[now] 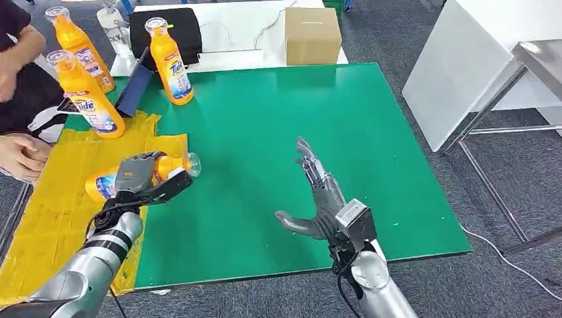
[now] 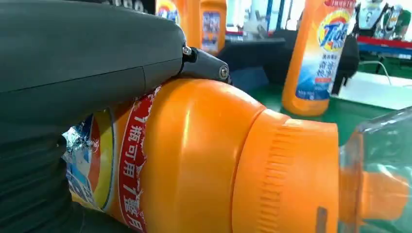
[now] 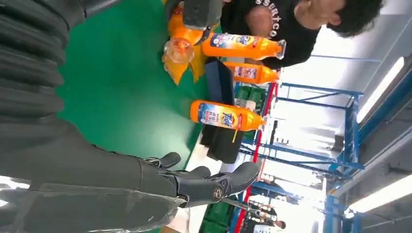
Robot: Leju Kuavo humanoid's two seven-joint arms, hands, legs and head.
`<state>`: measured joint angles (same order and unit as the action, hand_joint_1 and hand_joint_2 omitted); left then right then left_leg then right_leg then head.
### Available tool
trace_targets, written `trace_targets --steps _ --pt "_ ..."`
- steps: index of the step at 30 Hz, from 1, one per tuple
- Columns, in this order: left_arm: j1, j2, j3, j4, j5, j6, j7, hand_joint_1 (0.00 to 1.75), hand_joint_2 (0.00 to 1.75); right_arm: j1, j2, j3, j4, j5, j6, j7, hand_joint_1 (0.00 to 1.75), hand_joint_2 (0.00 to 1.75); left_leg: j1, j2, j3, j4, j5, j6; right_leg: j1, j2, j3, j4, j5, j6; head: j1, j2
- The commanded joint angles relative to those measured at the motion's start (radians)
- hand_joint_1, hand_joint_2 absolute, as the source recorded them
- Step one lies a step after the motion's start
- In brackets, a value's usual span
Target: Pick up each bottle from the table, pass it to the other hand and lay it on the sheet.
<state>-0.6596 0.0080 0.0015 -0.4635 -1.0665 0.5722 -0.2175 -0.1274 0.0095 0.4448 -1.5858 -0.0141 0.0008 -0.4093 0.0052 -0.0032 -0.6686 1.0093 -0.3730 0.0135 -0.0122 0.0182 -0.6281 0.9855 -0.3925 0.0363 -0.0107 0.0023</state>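
Bottle (image 1: pixel 109 182) on its side, gripped in left hand (image 1: pixel 136 177) fingers (image 1: pixel 173 187), over yellow sheet (image 1: pixel 50 205); right hand (image 1: pixel 319 199) fingers spread, empty.

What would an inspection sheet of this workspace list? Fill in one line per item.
Surface: green table, with a yellow sheet over its left part.
Job's things: one orange bottle gripped on its side above the sheet's edge; three bottles standing upright at the back left.
Clutter: cardboard box, black case, dark tablet.
Hands: left hand holds the bottle; right hand empty, fingers spread.
Cables: white cable on the floor.
Surroundings: a person at left; white table at right.
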Motion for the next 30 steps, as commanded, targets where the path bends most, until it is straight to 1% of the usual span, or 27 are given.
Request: trace_targets --steps 1,2,3,4,5,6,7,9,10,11,12,13,14,16,19,20,21,24,25,26,27,28,29,30 --pt "-0.046 -0.003 0.006 0.096 0.000 -0.057 0.016 0.58 1.75 -0.055 0.015 -0.005 0.096 0.000 0.000 0.009 0.00 1.75 0.000 0.001 0.008 0.000 -0.003 -0.001 0.001 -0.001 0.008 0.000 -0.003 -0.002 0.000 0.000" --pt "-0.044 -0.004 0.007 0.099 0.002 -0.061 0.021 0.03 1.75 -0.057 0.015 -0.005 0.098 0.000 0.000 0.010 0.00 1.75 0.000 0.001 0.009 0.000 -0.004 -0.001 0.000 -0.001 0.009 0.000 -0.003 -0.002 0.000 0.000" --pt "-0.043 -0.002 -0.001 0.101 -0.005 -0.061 0.034 0.00 1.75 -0.059 0.017 -0.006 0.102 0.000 0.001 0.011 0.00 1.75 0.000 0.001 0.010 0.000 -0.004 -0.001 0.001 -0.001 0.010 0.000 -0.004 -0.002 0.000 0.000" --pt "-0.043 -0.001 -0.007 0.106 -0.008 -0.071 0.043 0.00 1.75 -0.060 0.018 -0.007 0.103 0.000 0.001 0.012 0.00 1.75 0.000 0.001 0.006 0.000 -0.002 -0.001 0.000 0.000 0.006 -0.001 -0.002 -0.001 0.000 0.000" --pt "-0.044 -0.001 -0.011 0.110 -0.011 -0.080 0.050 0.00 1.75 -0.060 0.018 -0.007 0.103 0.000 0.002 0.012 0.00 1.75 0.000 0.002 0.008 -0.001 -0.003 -0.001 0.000 0.000 0.008 0.000 -0.003 -0.002 0.000 0.000" --pt "-0.050 0.008 -0.045 0.126 -0.047 -0.118 0.103 0.00 1.75 -0.062 0.019 -0.008 0.104 0.000 0.007 0.017 0.00 1.75 0.000 0.001 0.009 0.000 -0.004 -0.001 0.001 -0.001 0.008 0.000 -0.003 -0.002 0.000 0.000" --pt "-0.050 0.011 -0.046 0.126 -0.048 -0.119 0.105 0.00 1.75 -0.063 0.019 -0.008 0.103 0.000 0.007 0.017 0.00 1.75 0.000 0.001 0.004 0.000 -0.002 -0.001 0.001 0.000 0.004 0.000 -0.001 -0.001 0.000 0.000" --pt "-0.053 0.020 -0.061 0.142 -0.064 -0.170 0.148 0.00 1.75 -0.065 0.021 -0.014 0.104 0.000 0.010 0.020 0.00 1.75 0.000 0.001 0.007 0.000 -0.003 -0.001 0.001 -0.001 0.007 0.000 -0.003 -0.002 0.000 0.000" --pt "-0.053 0.022 -0.062 0.142 -0.065 -0.174 0.152 0.00 1.75 -0.065 0.022 -0.014 0.105 0.000 0.010 0.021 0.00 1.75 0.000 0.001 0.009 0.000 -0.004 -0.001 0.001 -0.001 0.008 0.000 -0.003 -0.002 0.000 0.000" --pt "-0.052 0.024 -0.062 0.144 -0.065 -0.178 0.154 0.00 1.75 -0.066 0.022 -0.016 0.105 -0.001 0.011 0.022 0.00 1.75 0.000 0.001 0.005 0.000 -0.002 -0.001 0.000 0.000 0.005 0.000 -0.002 -0.001 0.000 0.000" --pt "-0.050 0.027 -0.066 0.148 -0.067 -0.199 0.161 0.00 1.75 -0.065 0.023 -0.020 0.105 -0.001 0.011 0.022 0.00 1.75 0.000 0.002 0.007 0.000 -0.003 -0.001 0.001 0.000 0.007 0.000 -0.002 -0.002 0.000 0.000" --pt "-0.047 0.027 -0.067 0.147 -0.067 -0.198 0.163 0.00 1.75 -0.065 0.022 -0.021 0.105 -0.001 0.012 0.023 0.00 1.75 0.000 0.001 0.004 -0.001 -0.002 0.000 0.000 0.000 0.004 0.000 -0.001 -0.001 0.000 0.000" --pt "-0.038 0.030 -0.070 0.143 -0.069 -0.222 0.173 0.00 1.75 -0.063 0.025 -0.027 0.104 -0.001 0.012 0.023 0.00 1.75 0.000 0.002 0.006 -0.001 -0.002 -0.001 0.000 0.000 0.005 -0.001 -0.002 -0.001 0.000 0.000" --pt "-0.034 0.031 -0.072 0.146 -0.071 -0.224 0.175 0.00 1.75 -0.063 0.023 -0.028 0.104 -0.002 0.013 0.024 0.00 1.75 0.000 0.002 0.009 -0.001 -0.004 -0.001 0.000 0.000 0.009 0.000 -0.003 -0.002 0.000 0.000" --pt "-0.034 0.031 -0.072 0.146 -0.071 -0.224 0.175 0.00 1.75 -0.063 0.023 -0.028 0.104 -0.002 0.013 0.024 0.00 1.75 0.000 0.002 0.006 -0.001 -0.002 -0.001 0.000 0.001 0.006 -0.001 -0.001 -0.001 0.000 0.000" --pt "-0.032 0.029 -0.072 0.148 -0.070 -0.225 0.177 0.00 1.75 -0.062 0.023 -0.029 0.104 -0.002 0.013 0.024 0.00 1.75 0.000 0.003 0.009 -0.001 -0.003 -0.001 0.000 0.001 0.008 -0.001 -0.002 -0.002 0.000 0.000" --pt "-0.030 0.028 -0.070 0.150 -0.068 -0.230 0.180 0.00 1.75 -0.062 0.023 -0.031 0.105 -0.002 0.014 0.025 0.00 1.75 0.000 0.002 0.007 -0.001 -0.002 -0.001 0.000 0.001 0.007 -0.001 -0.001 -0.001 0.000 0.000" --pt "-0.023 0.026 -0.065 0.146 -0.061 -0.223 0.174 0.00 1.75 -0.061 0.025 -0.034 0.107 -0.002 0.017 0.027 0.00 1.75 0.000 0.002 0.009 -0.001 -0.002 -0.001 0.000 0.001 0.008 -0.001 -0.001 -0.001 0.000 0.000" --pt "-0.013 0.022 -0.048 0.132 -0.039 -0.188 0.146 0.00 1.75 -0.058 0.026 -0.036 0.108 -0.002 0.017 0.027 0.00 1.75 0.000 0.003 0.011 -0.001 -0.003 -0.001 0.000 0.001 0.010 -0.001 -0.002 -0.002 0.000 0.000" --pt "-0.010 0.019 -0.040 0.126 -0.027 -0.164 0.132 0.00 1.75 -0.056 0.027 -0.037 0.109 -0.002 0.017 0.027 0.00 1.75 0.000 0.002 0.010 -0.001 -0.002 -0.001 0.000 0.001 0.009 -0.001 -0.001 -0.001 0.000 0.000" --pt "-0.001 0.015 -0.024 0.110 -0.008 -0.088 0.097 0.00 1.75 -0.055 0.026 -0.037 0.111 -0.002 0.016 0.026 0.00 1.75 0.000 0.003 0.012 -0.001 -0.003 -0.001 0.000 0.001 0.010 -0.001 -0.002 -0.002 0.000 0.000" --pt "0.006 0.011 -0.017 0.087 0.004 0.007 0.056 0.00 1.75 -0.052 0.024 -0.035 0.114 -0.004 0.016 0.027 0.00 1.75 -0.001 0.002 0.009 -0.002 -0.002 0.000 0.000 0.001 0.009 -0.001 -0.001 -0.001 0.000 0.000" --pt "0.004 0.010 -0.014 0.092 0.012 0.027 0.042 0.00 1.75 -0.052 0.022 -0.034 0.115 -0.004 0.016 0.027 0.00 1.75 0.000 0.002 0.010 -0.001 -0.002 -0.001 0.000 0.001 0.009 -0.001 -0.001 -0.001 0.000 0.000" --pt "0.008 0.006 -0.005 0.070 0.041 0.088 -0.008 0.00 1.75 -0.048 0.020 -0.035 0.118 -0.007 0.013 0.022 0.00 1.75 0.000 0.002 0.012 -0.001 -0.003 -0.001 0.000 0.000 0.011 -0.001 -0.002 -0.002 0.000 0.000"
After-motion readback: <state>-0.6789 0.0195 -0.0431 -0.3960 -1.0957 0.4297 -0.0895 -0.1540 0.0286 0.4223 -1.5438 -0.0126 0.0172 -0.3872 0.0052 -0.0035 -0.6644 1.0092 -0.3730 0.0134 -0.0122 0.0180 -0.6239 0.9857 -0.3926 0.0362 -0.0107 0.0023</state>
